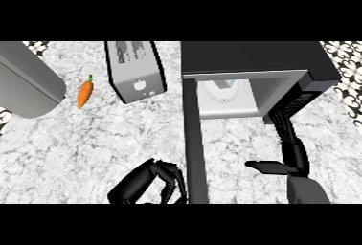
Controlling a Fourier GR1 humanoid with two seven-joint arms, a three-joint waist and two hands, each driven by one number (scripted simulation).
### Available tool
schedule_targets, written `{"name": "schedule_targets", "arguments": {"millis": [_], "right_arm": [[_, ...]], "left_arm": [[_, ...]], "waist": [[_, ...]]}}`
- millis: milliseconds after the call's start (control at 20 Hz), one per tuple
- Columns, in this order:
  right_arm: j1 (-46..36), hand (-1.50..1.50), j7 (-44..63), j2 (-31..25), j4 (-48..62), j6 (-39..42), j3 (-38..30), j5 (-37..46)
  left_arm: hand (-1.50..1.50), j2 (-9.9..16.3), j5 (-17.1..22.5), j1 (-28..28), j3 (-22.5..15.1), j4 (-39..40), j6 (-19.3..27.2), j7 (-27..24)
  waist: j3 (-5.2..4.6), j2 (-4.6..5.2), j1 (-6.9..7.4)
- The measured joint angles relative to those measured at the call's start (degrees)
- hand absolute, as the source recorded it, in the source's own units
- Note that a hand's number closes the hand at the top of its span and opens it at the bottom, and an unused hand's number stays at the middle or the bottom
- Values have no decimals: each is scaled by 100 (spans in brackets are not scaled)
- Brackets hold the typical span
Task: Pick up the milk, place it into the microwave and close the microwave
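The marbled worktop carries everything, and the microwave sits just ahead of the right robot hand, its door swung out edge-on between the two hands. The milk appears to stand inside the cavity already, pale against the pale interior, so the step in hand looks to be shutting the door. The right robot hand is released, fingers straight toward the opening and thumb out to the side, grasping nothing; it should clear the cavity first. The left robot hand, fingers curled and empty, sits just beside the door's outer face, well placed to push it round. Beyond it stand a toaster and a carrot.
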Motion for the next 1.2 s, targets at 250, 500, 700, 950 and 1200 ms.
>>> {"name": "schedule_targets", "arguments": {"millis": [250, 500, 700, 950, 1200], "right_arm": [[1142, -150, 360, -63, -1602, 292, 182, -187], [2219, -150, 828, -88, -3179, 508, 223, -496], [2855, -150, 1149, -245, -4195, 798, 106, -864], [3323, -150, 1603, -373, -5152, 1213, 72, -1380], [3492, -150, 1901, -541, -5642, 1555, 6, -1825]], "left_arm": [[150, -12, 16, -241, -621, 575, 371, -87], [150, -7, 130, -595, -1391, 1204, 837, -274], [150, -6, 305, -1090, -2105, 1749, 1520, -266], [150, 22, 970, -1709, -2835, 2168, 2832, -289], [150, 64, 1692, -2160, -3413, 2384, 4000, -282]], "waist": [[-3, 10, -21], [0, 35, 0], [1, 55, -18], [-4, 81, -94], [-2, 114, -200]]}}
